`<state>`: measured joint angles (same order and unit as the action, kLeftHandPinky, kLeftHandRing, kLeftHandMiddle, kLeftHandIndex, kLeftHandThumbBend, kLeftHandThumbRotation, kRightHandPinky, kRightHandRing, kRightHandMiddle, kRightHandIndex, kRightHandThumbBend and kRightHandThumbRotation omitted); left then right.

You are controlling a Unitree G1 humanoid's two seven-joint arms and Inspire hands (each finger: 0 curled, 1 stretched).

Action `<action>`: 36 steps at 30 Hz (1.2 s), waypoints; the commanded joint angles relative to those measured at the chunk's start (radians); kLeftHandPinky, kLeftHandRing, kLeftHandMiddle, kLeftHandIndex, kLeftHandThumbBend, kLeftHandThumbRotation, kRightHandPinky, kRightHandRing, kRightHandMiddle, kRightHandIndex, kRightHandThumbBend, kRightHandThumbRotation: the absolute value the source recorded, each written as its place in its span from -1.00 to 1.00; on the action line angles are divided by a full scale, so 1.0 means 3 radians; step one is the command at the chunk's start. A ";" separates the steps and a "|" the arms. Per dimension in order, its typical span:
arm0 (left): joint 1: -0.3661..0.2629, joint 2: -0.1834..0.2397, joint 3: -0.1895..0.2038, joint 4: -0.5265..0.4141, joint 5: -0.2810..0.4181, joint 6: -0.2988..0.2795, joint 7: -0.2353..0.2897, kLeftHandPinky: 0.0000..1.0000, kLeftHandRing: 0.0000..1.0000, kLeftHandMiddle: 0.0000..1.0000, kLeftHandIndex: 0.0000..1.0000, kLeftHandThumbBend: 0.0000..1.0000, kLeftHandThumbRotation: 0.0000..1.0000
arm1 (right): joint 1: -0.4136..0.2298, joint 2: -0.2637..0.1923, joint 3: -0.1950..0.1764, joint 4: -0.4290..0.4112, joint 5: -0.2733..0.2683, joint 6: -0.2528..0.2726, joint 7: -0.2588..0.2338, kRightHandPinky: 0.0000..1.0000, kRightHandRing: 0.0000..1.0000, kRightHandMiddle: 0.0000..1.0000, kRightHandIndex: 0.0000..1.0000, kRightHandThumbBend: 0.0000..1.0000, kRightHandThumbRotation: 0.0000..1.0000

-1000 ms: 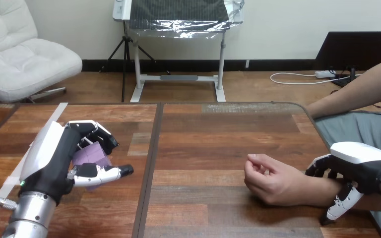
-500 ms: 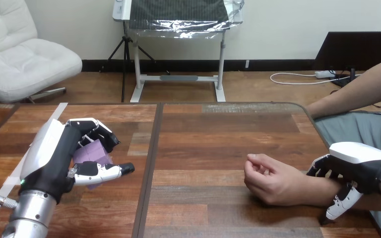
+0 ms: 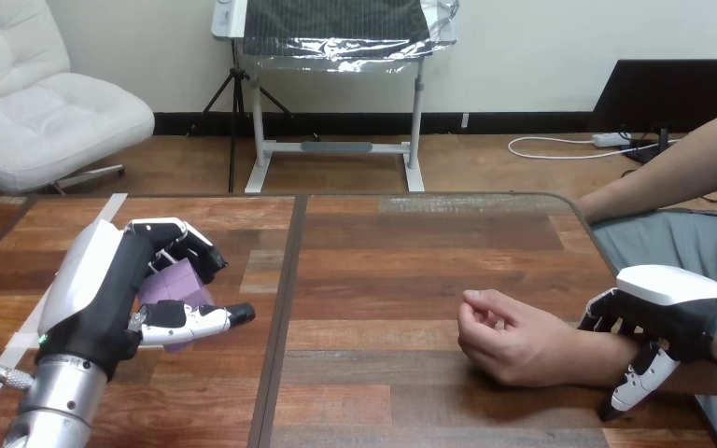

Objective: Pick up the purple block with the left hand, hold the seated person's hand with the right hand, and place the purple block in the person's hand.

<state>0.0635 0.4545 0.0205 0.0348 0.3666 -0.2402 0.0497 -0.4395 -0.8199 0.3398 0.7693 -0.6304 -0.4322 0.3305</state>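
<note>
Gripping the purple block (image 3: 174, 285) in the left hand (image 3: 112, 291), with curled fingers (image 3: 191, 252) wrapped over its far top edge and the thumb stretched along its near side. Pinned between the two, with lilac faces showing in the gap and a lower corner poking out below the thumb. Cannot tell whether it sits clear of the counter (image 3: 411, 261) or touches it. Well apart from the person's hand (image 3: 509, 341), which lies far over to the right of those fingers.

Clasping the person's wrist (image 3: 586, 359) with the right hand (image 3: 677, 303): white back on top, dark fingers curled down over the wrist's far side, thumb hooked down its near side to the counter. Just left of those fingers, the person's hand resting on the counter, loosely curled, knuckles toward the left hand. Beyond the clasp, the person's forearm leading off to the counter's right edge.
</note>
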 commanded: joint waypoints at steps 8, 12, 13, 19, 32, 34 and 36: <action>-0.0124 0.0026 0.0105 -0.0198 -0.0012 0.0026 -0.0017 -0.38 -0.30 -0.17 -0.13 0.40 -1.00 | 0.0214 0.0281 0.0277 0.0169 -0.0089 0.0045 0.0124 -0.02 0.16 0.31 0.35 0.72 -0.53; -0.0126 0.0022 0.0109 -0.0196 -0.0019 0.0019 -0.0019 -0.38 -0.30 -0.17 -0.13 0.40 -1.00 | 0.0209 0.0287 0.0298 0.0163 -0.0116 0.0054 0.0116 -0.04 0.14 0.29 0.34 0.71 -0.54; -0.0127 0.0022 0.0109 -0.0191 -0.0020 0.0011 -0.0016 -0.38 -0.31 -0.17 -0.13 0.40 -1.00 | 0.0207 0.0292 0.0299 0.0167 -0.0114 0.0055 0.0118 -0.04 0.14 0.29 0.34 0.71 -0.55; -0.0130 0.0023 0.0109 -0.0178 -0.0015 -0.0005 -0.0009 -0.39 -0.31 -0.18 -0.13 0.41 -1.00 | 0.0212 0.0330 0.0270 0.0188 -0.0053 0.0077 0.0136 -0.07 0.09 0.25 0.30 0.70 -0.62; -0.0147 0.0012 0.0101 -0.0165 -0.0014 0.0002 -0.0012 -0.39 -0.31 -0.17 -0.13 0.41 -1.00 | 0.0239 0.0404 0.0180 0.0197 0.0151 0.0169 0.0232 -0.24 -0.09 0.09 0.18 0.74 -0.92; -0.0152 0.0015 0.0097 -0.0154 -0.0006 -0.0007 -0.0007 -0.39 -0.31 -0.17 -0.13 0.41 -1.00 | 0.0234 0.0409 0.0184 0.0196 0.0161 0.0190 0.0247 -0.24 -0.09 0.09 0.17 0.74 -0.94; -0.0157 0.0018 0.0094 -0.0141 0.0000 -0.0019 -0.0002 -0.39 -0.31 -0.17 -0.13 0.41 -1.00 | 0.0230 0.0414 0.0189 0.0193 0.0166 0.0211 0.0255 -0.24 -0.09 0.09 0.16 0.73 -0.96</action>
<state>0.0646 0.4545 0.0248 0.0265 0.3651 -0.2329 0.0388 -0.4538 -0.7858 0.3382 0.7823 -0.5811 -0.3896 0.3560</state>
